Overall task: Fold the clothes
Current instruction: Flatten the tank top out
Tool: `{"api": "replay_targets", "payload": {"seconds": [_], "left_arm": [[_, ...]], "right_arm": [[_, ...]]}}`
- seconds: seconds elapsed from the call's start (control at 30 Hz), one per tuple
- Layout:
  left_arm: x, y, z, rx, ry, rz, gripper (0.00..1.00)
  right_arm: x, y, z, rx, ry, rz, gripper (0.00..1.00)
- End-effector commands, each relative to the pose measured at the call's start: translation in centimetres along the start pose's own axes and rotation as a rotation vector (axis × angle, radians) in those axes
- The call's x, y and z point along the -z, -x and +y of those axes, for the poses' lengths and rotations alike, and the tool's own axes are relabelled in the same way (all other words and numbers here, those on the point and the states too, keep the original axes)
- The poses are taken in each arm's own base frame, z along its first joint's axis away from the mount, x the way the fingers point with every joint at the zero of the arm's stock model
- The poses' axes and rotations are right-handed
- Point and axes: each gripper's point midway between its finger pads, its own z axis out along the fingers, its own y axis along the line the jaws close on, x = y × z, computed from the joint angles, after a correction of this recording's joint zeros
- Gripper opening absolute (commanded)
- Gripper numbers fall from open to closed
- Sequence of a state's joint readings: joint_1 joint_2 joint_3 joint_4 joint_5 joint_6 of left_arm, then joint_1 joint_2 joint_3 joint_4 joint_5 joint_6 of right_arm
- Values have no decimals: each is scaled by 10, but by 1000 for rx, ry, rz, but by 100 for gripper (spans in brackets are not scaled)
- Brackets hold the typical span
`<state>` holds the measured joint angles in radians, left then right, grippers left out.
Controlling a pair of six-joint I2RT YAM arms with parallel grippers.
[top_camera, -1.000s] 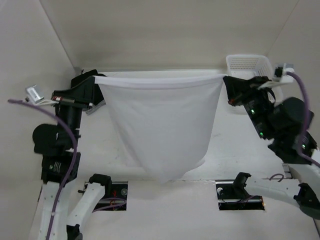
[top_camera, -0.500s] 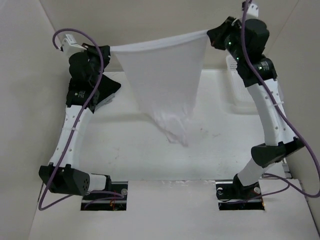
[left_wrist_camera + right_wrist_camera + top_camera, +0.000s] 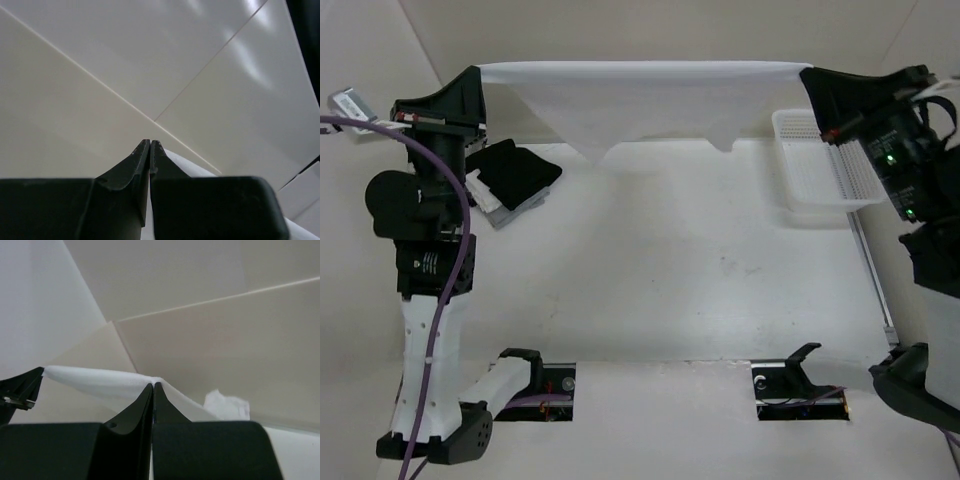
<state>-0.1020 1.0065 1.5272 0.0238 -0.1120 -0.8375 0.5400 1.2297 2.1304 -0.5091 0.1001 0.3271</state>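
White table point(image 3: 670, 290); plain beige walls point(image 3: 620, 30) on three sides; even light

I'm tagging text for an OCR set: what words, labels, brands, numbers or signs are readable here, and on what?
No text can be read.
The white garment is plain; the mesh basket bears no print.
Pale markings on the left arm are too small to read.

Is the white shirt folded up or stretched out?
Stretched out. The white shirt hangs in the air, pulled tight between the left gripper and the right gripper.

Black cloth bundle point(image 3: 515, 175) far left, white mesh basket point(image 3: 825, 165) far right
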Motion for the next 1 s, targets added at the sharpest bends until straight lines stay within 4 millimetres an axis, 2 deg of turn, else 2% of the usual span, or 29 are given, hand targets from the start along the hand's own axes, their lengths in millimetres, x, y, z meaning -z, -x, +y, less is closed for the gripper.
{"api": "replay_targets", "payload": {"seconds": [0.0,0.13,0.23,0.37,0.53,0.63,0.7,0.77,0.87,0.97], "left_arm": [[10,25,-23,-16,-50,-60,0],[14,30,-29,-19,-60,-67,1],[5,17,-15,-28,-28,-41,1],[-21,-25,34,-45,68,35,1],[-54,-85,114,-56,205,138,1],[-71,-106,144,-31,245,177,1],[-84,-114,152,-16,248,193,1],[-95,-113,149,-7,230,195,1],[-106,-97,128,-14,181,166,1],[-110,-78,108,-31,140,131,1]], "right_arm": [[14,17,0,43,-37,-54,1],[17,17,7,39,-18,-47,1],[0,1,-4,54,-48,-20,1],[-44,-45,-33,55,-82,60,0],[-101,-117,-85,34,-135,190,0],[-133,-146,-114,24,-169,239,0],[-149,-149,-127,16,-184,242,0],[-159,-141,-129,5,-183,229,0],[-162,-118,-120,6,-158,182,0],[-155,-90,-108,10,-139,130,0]]}}
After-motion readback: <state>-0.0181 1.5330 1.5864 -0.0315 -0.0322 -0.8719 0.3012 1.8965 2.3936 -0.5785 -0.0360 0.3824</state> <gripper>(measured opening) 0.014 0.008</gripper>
